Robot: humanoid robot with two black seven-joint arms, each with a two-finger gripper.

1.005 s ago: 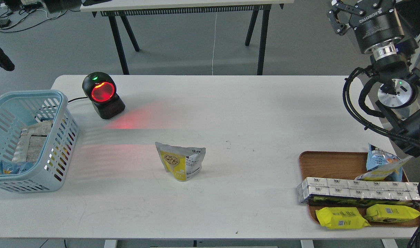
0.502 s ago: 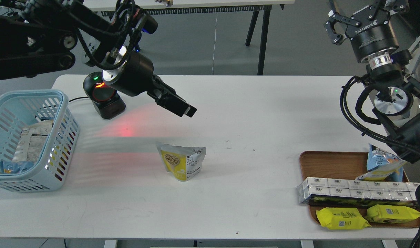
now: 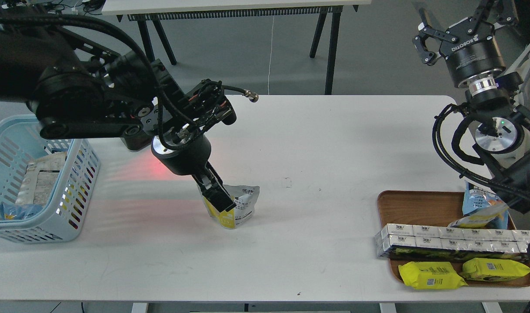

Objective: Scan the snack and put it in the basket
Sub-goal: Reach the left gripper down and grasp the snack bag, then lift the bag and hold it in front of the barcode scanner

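The snack [image 3: 243, 206], a small yellow and white-grey stand-up pouch, stands upright mid-table. My left gripper [image 3: 216, 198] has come down on its left half; one dark finger [image 3: 219, 201] lies across the pouch's front and the other is hidden, so I cannot tell whether it grips. The light blue basket [image 3: 75, 204] sits at the table's left edge with some packets inside. My right gripper [image 3: 458, 24] is raised at the top right, far from the pouch, open and empty.
The scanner is mostly hidden behind my left arm; its red glow [image 3: 160, 167] falls on the table. A brown tray [image 3: 412, 208] at the right holds a blue-and-yellow bag [image 3: 482, 208], a row of white boxes [image 3: 443, 239] and flat yellow packs [image 3: 430, 274].
My left arm came in from the left and swung down from above the scanner to the pouch. The pouch has not moved. The right gripper shifted slightly.
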